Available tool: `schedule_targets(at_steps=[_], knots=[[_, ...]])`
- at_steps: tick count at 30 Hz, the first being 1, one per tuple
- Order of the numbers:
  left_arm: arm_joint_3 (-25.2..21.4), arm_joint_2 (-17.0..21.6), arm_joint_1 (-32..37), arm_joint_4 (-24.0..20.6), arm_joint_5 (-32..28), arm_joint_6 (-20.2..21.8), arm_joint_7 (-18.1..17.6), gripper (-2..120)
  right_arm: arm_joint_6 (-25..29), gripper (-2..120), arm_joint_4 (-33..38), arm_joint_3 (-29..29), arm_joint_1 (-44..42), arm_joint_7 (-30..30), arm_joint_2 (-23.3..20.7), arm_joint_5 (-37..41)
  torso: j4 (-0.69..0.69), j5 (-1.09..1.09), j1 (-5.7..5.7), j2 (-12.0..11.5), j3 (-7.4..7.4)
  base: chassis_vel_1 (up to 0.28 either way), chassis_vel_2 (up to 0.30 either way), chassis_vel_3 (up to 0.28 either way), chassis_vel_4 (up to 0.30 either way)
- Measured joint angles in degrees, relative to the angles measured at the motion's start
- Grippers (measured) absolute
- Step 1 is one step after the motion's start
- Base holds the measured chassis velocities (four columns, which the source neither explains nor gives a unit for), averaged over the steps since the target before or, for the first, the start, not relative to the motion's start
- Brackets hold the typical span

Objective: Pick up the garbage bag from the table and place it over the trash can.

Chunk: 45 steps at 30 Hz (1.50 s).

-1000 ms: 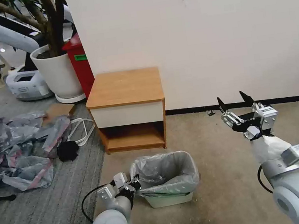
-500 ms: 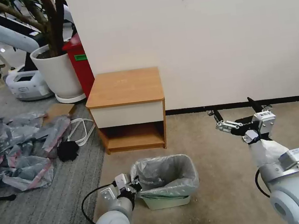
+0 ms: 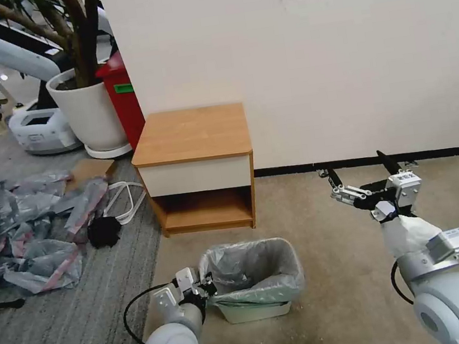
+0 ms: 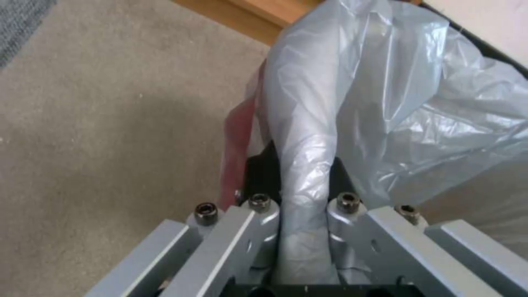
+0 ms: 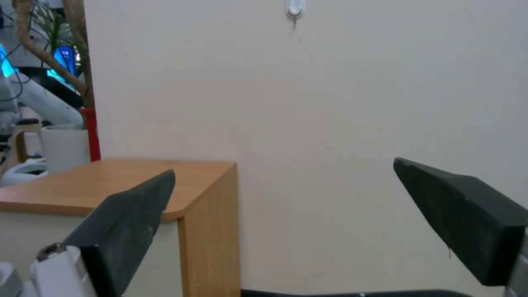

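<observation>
Carpet: garbage bag point(image 3: 253, 267) hides trash can point(image 3: 256, 309) rim; left gripper point(image 3: 206, 288) jaws pinch bag, right gripper point(image 3: 360, 168) agape.

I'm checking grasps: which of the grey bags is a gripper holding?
The garbage bag draped over the trash can; the left gripper pinches its rim. The heap of bags lies loose on the carpet, untouched.

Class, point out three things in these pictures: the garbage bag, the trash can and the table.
garbage bag point(image 3: 265, 269), head view, crinkled grey plastic inside the opening.
trash can point(image 3: 256, 310), head view, cream front wall below the bag.
table point(image 3: 190, 133), head view, bare wooden top.
</observation>
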Motion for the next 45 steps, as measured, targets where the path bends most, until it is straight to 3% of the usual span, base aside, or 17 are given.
schedule_targets(at_steps=[6, 21, 41, 45], knots=[[-0.71, 0.69, 0.03, -0.9, -0.21, 0.1, 0.27, 11, -0.02, 100, -0.4, 0.0, 0.56, 0.0, -0.31, 0.03, 0.0, 0.0, 0.0, 0.0, 0.0, 0.0, 0.0, 0.0, 0.0], [-1.27, 1.16, 0.68, -1.66, -1.08, 0.71, 0.42, 63, -0.05, 100, -0.48, -0.46, 0.2, -0.06, 0.58, -0.51, 0.0, 0.0, 0.0, 0.0, 0.0, 0.0, 0.0, 0.0, 0.0], [-5.06, 1.74, 4.97, -8.24, -0.87, 1.19, 0.53, 63, 0.47, 100, 0.7, -1.25, -1.06, -0.23, 1.67, -1.81, 0.0, 0.0, 0.0, 0.0, 0.0, 0.0, 0.0, 0.0, 0.0], [-7.54, 2.47, 7.23, -11.79, 2.73, 1.02, 3.43, 63, 0.71, 100, 1.25, -0.72, -1.69, -0.46, 2.03, -1.56, 0.0, 0.0, 0.0, 0.0, 0.0, 0.0, 0.0, 0.0, 0.0]])
